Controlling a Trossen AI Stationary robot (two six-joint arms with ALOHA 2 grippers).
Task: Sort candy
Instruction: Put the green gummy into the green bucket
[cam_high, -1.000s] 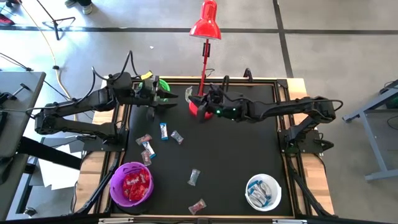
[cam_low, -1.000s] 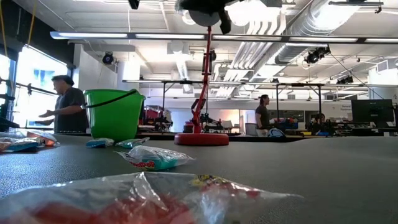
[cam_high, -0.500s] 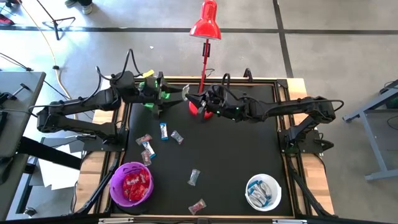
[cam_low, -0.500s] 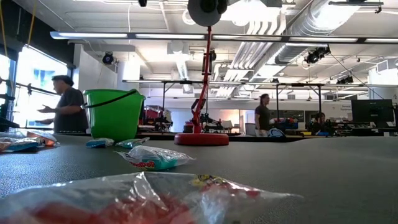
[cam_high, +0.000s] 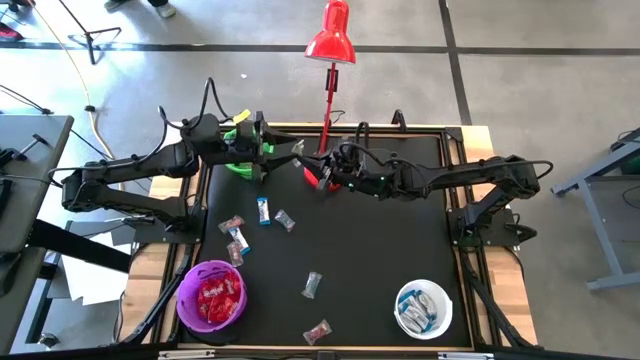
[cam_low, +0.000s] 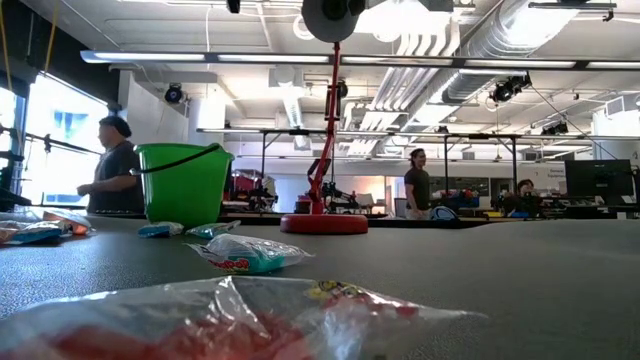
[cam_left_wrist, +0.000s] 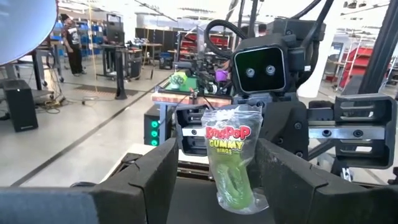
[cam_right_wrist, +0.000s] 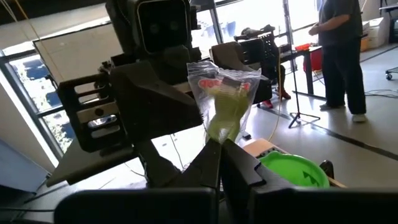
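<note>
My right gripper (cam_right_wrist: 219, 144) is shut on a clear greyish-green candy packet (cam_right_wrist: 222, 99) and holds it up over the table's far edge, beside the red lamp base (cam_high: 316, 176). My left gripper (cam_left_wrist: 217, 155) faces it from the left, above the green bowl (cam_high: 236, 165), and is open. Its fingers stand on either side of the packet (cam_left_wrist: 230, 158) without touching it. In the high view the packet (cam_high: 298, 148) shows between the two grippers. Several more sweets (cam_high: 262, 210) lie flat on the black mat. My right gripper pinches one end of the packet (cam_right_wrist: 214, 132) between its two shut fingers. It comes in about level from the table's right. The packet sticks out past the fingertips toward the left gripper and is lifted clear of the table.
A purple bowl (cam_high: 186, 290) with red sweets stands near the front left, and a white bowl (cam_high: 403, 294) with blue-and-white sweets near the front right. The lamp's pole and shade (cam_high: 331, 40) rise at the far edge. People stand in the room beyond.
My left gripper has moved toward the table's right, over the green bowl, up to the packet held by my right gripper, so that its fingers now flank the packet. My right gripper has held about still.
</note>
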